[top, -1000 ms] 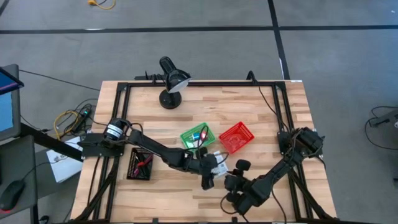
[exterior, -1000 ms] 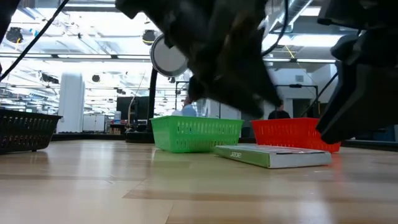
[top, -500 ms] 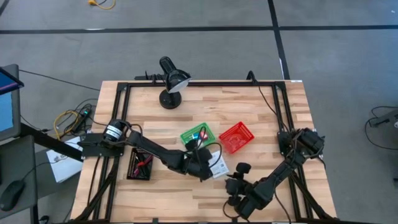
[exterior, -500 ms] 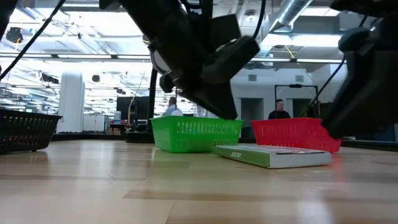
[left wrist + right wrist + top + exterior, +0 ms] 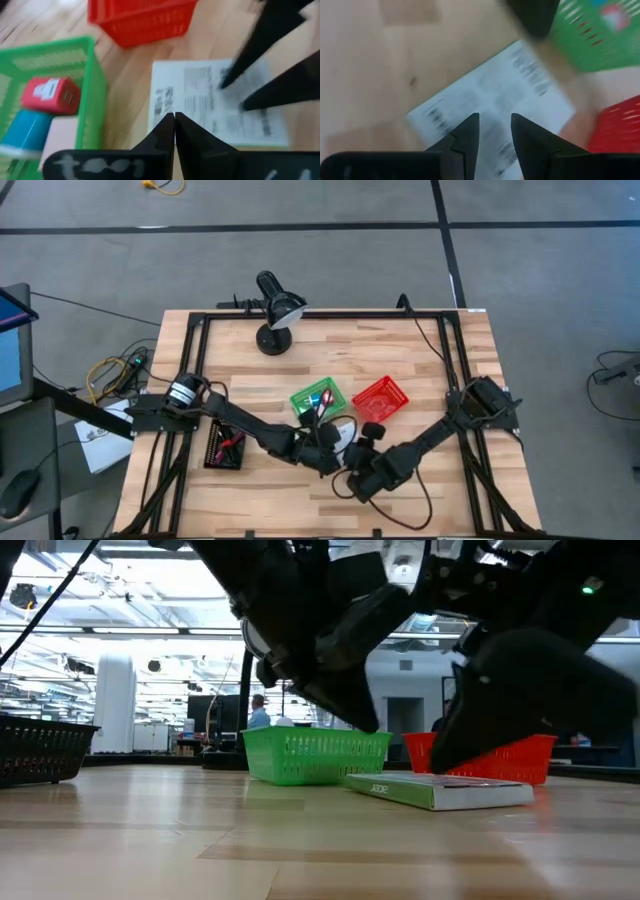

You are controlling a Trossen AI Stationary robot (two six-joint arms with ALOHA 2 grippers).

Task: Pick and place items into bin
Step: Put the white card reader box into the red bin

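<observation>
A thin white and green box with black print lies flat on the wood table (image 5: 250,490), between the green basket (image 5: 318,398) and both grippers. My left gripper (image 5: 174,120) hangs shut over the box's edge, holding nothing. My right gripper (image 5: 495,122) stands open above the box, its fingers also showing in the left wrist view (image 5: 270,60). In the low view both fingertips sit above the box (image 5: 440,790). The green basket (image 5: 95,75) holds a red-pink block (image 5: 50,95), a blue cube (image 5: 25,132) and a pale pink cube (image 5: 65,137).
An empty-looking red basket (image 5: 381,400) stands right of the green one. A black basket (image 5: 224,444) with a black-and-red tool sits at the table's left. A desk lamp (image 5: 275,315) stands at the far edge. Bare wood lies along the near edge.
My left gripper has shut with nothing in it, drawing back slightly toward the green basket. My right gripper has swung from the near right toward the box and now hangs over it, fingers still apart. The box has stayed where it was.
</observation>
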